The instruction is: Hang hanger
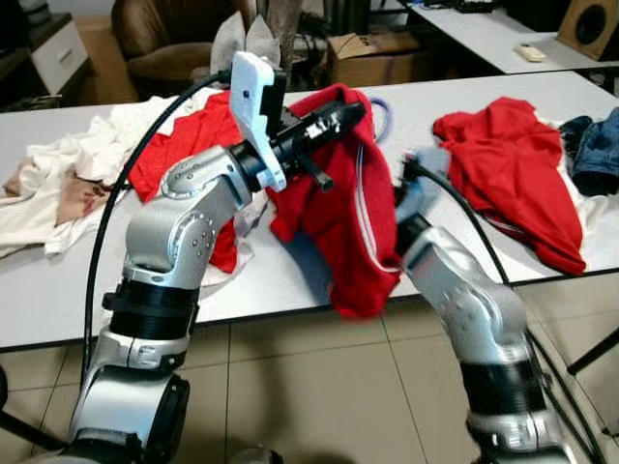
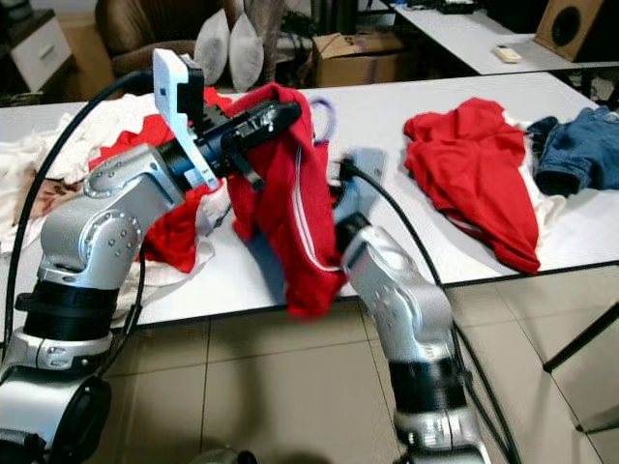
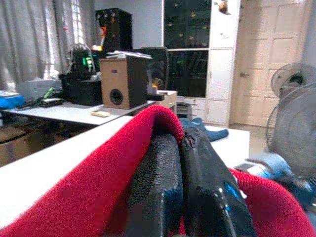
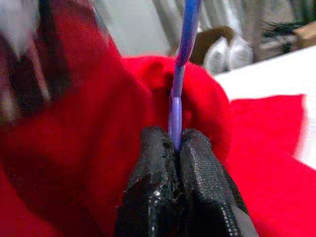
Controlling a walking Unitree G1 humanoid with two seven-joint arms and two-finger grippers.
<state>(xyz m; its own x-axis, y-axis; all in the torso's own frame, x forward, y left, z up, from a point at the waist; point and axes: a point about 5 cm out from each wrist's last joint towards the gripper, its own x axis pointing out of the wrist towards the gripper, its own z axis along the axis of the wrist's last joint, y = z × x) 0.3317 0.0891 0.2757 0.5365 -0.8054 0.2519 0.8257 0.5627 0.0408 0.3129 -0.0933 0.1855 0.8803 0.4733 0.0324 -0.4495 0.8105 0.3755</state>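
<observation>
Head pair overlooks the table point(image 1: 290, 280); wrist cameras hug red cloth point(image 3: 74, 197).

The left gripper point(image 1: 353, 113) lifts a red cloth garment point(image 1: 334, 217) above the white table point(image 1: 290, 280), a blue hanger point(image 1: 385, 118) peeking behind.

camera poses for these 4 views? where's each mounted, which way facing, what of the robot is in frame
Left eye, right eye: head stereo pair, facing forward and down at the white table; both silver arms show.
Left wrist: along the left gripper, shut on the red garment.
Right wrist: along the right gripper, pinching the blue hanger.
All four share the red garment.
</observation>
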